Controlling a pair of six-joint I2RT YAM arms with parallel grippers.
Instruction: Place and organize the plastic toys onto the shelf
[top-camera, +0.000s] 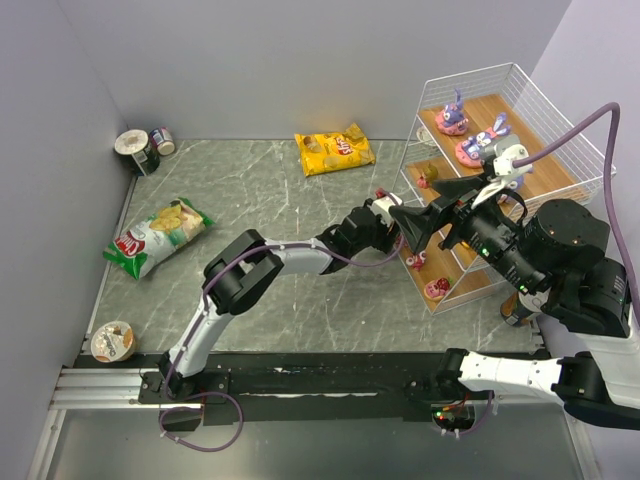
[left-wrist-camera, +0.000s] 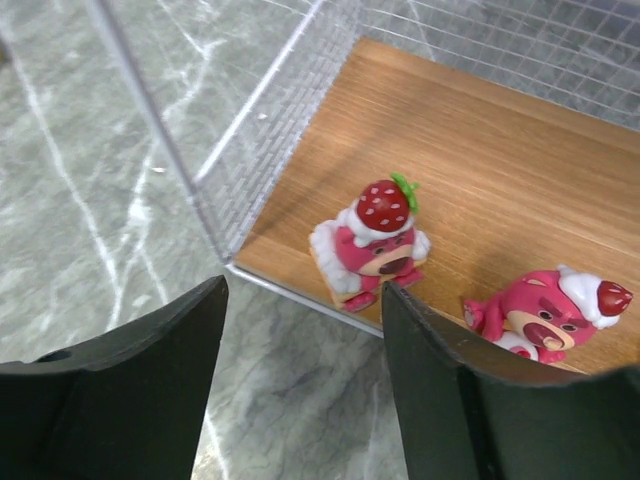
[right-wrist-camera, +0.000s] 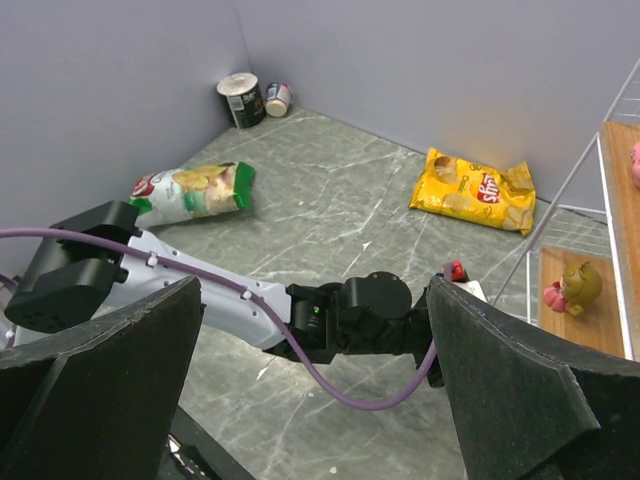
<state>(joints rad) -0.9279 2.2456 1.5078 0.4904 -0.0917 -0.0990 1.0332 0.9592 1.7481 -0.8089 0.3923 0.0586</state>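
- Gaping wide, the left claw holds nothing, and its two black fingers have marble floor and the shelf's near edge between them.
- Just ahead of it, at the near edge of the lowest wood board of the shelf, a pink strawberry-capped bear figurine stands upright. Whether the right finger's tip touches it cannot be told.
- A second pink bear lies tilted further right, partly behind that finger.
- The right claw is likewise spread wide and empty, with the left arm showing between its fingers.
- Beyond it lie a yellow chip bag, a green chip bag and, in the far corner, two cans.
- To its right an olive-yellow figurine sits on a shelf board.
- Two purple bunnies sit on the top board.
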